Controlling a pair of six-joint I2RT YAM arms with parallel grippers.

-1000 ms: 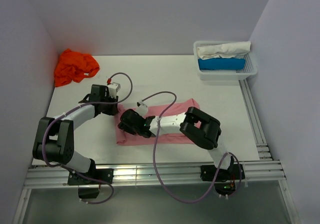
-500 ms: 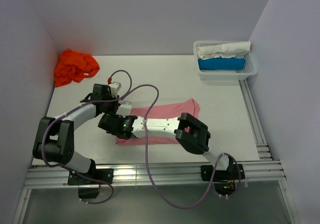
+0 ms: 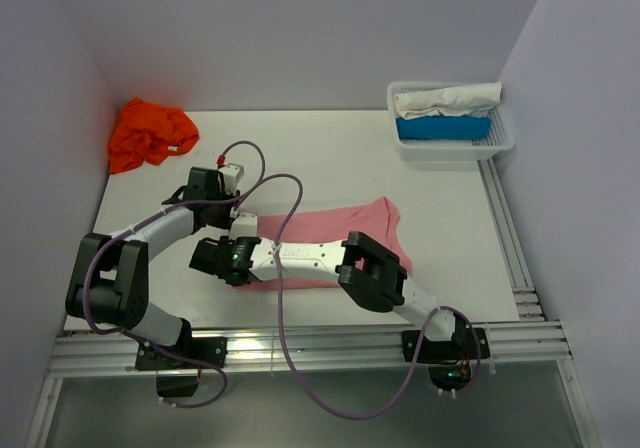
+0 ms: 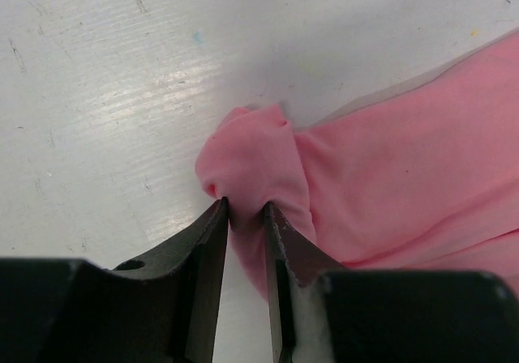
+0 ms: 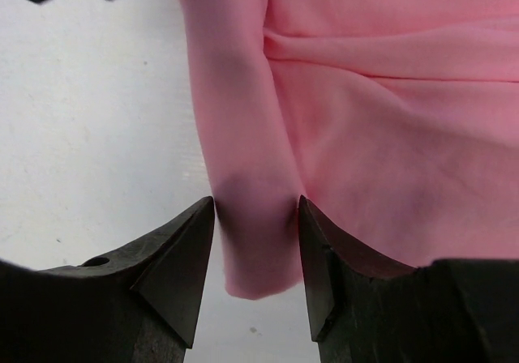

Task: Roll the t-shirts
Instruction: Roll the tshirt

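The light pink t-shirt (image 3: 330, 230) lies folded into a long strip across the middle of the table. My left gripper (image 3: 240, 212) is part open around a bunched far-left corner of it, as the left wrist view shows (image 4: 246, 213), with pink cloth (image 4: 389, 160) spreading to the right. My right gripper (image 3: 232, 268) reaches across to the strip's near-left end. Its jaws are closing around a rolled fold of pink cloth (image 5: 243, 136) in the right wrist view (image 5: 255, 209). The bright orange t-shirt (image 3: 148, 133) lies crumpled at the far left corner.
A white lattice basket (image 3: 505, 143) at the far right holds a white roll and a blue roll. Walls close in the left, far and right sides. A metal rail runs along the near edge. The right arm lies low over the pink strip.
My right gripper has moved slightly toward the near edge at the pink strip's left end, and is now closing on the fold there. The left gripper has stayed on the corner.
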